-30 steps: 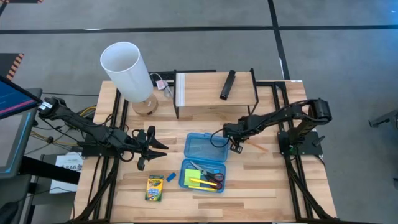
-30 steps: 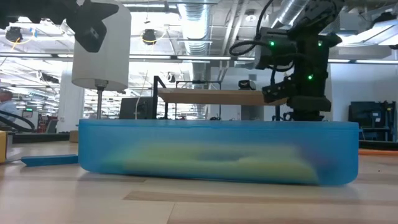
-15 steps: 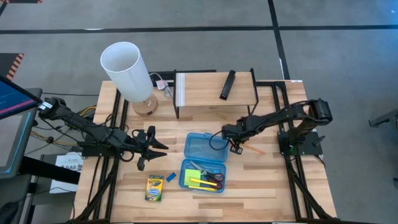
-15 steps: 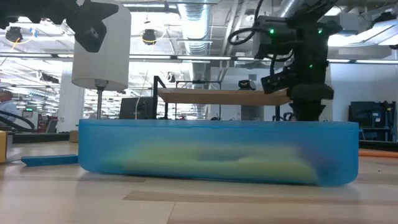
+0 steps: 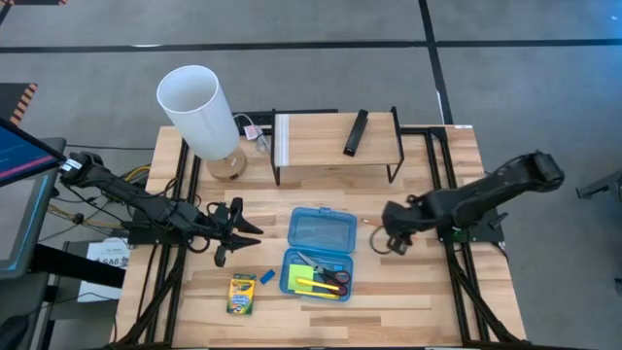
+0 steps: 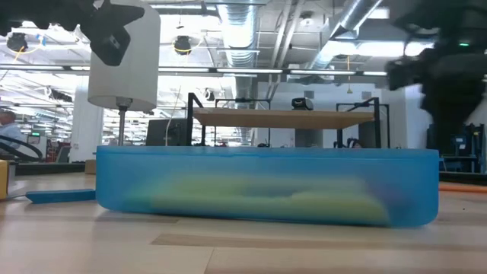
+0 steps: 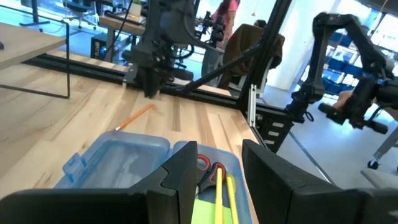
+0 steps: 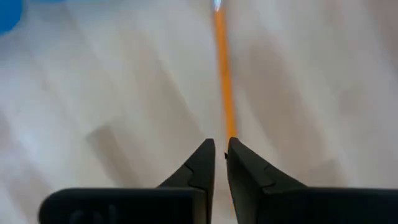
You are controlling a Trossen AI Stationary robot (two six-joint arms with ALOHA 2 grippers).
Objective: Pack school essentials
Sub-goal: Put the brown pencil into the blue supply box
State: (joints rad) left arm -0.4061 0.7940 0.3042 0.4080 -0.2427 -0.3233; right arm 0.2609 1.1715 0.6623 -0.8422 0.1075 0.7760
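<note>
The open blue case [image 5: 288, 264] lies mid-table. Its tray holds red-handled scissors [image 5: 330, 277], a green sticky-note pad [image 5: 293, 276] and two yellow sticks [image 5: 321, 287], and its lid [image 5: 321, 231] lies flat behind the tray. A crayon box [image 5: 241, 294] and a blue eraser [image 5: 264, 278] lie left of the case. The orange pencil [image 8: 222, 74] lies flat on the table right of the lid. My right gripper [image 8: 219, 160] hovers over the pencil, pointing down, its fingers a narrow gap apart and clear of the pencil. My left gripper [image 7: 217, 180] waits open and level, left of the case.
A white-shaded lamp [image 5: 199, 107] stands at the far left. A wooden shelf [image 5: 335, 136] at the far middle carries a black bar [image 5: 356, 132]. Bare tabletop lies right of the case and along the near edge.
My right gripper has swung away from the lid's right side toward the table's right edge and risen a little. It has left the middle of the low view and now shows blurred at that view's right. The left arm and the case have stayed put.
</note>
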